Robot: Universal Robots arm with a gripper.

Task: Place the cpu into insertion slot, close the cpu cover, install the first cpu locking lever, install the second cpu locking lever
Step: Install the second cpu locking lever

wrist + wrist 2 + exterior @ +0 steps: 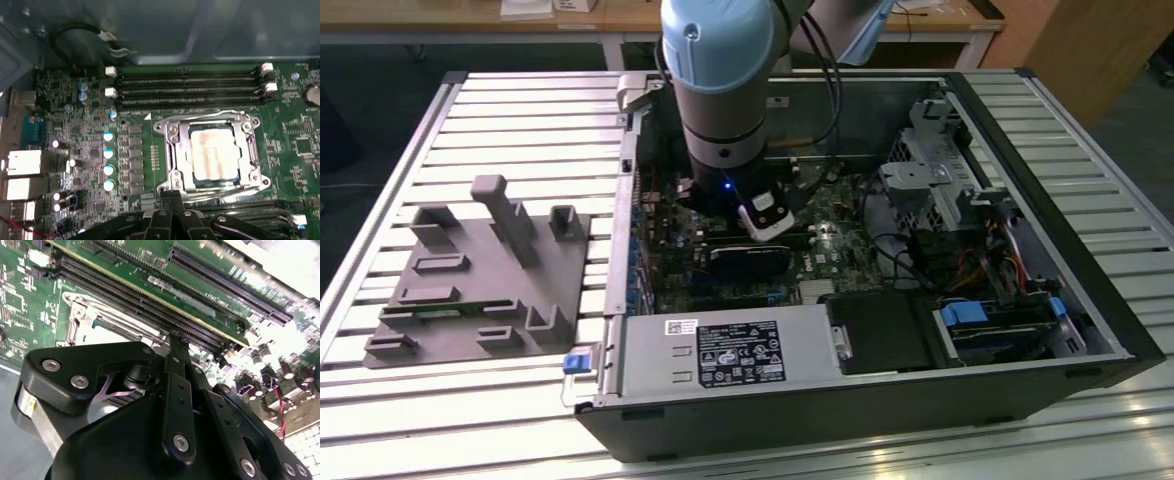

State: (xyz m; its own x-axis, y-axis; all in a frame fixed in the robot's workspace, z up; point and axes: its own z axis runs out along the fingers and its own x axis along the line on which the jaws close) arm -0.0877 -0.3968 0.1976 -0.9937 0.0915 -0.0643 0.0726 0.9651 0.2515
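The cpu [212,155], a grey-silver square, lies flat in the socket on the green motherboard. The cpu cover [182,150], a metal frame with an open centre, is down around it. Thin wire levers [200,116] run along two opposite sides of the socket. My gripper [172,196] is shut with its fingertips pressed together, holding nothing, just beside the socket's edge near one lever. In the second wrist view the gripper [175,336] points at the socket frame [82,315]. In the exterior view the gripper [767,228] is low inside the open computer case.
Black memory slots [190,87] flank the socket on both sides. A power supply [720,350], a drive cage [927,180] and loose cables [987,265] crowd the case. A grey holder fixture [480,270] sits on the slatted table at the exterior view's left.
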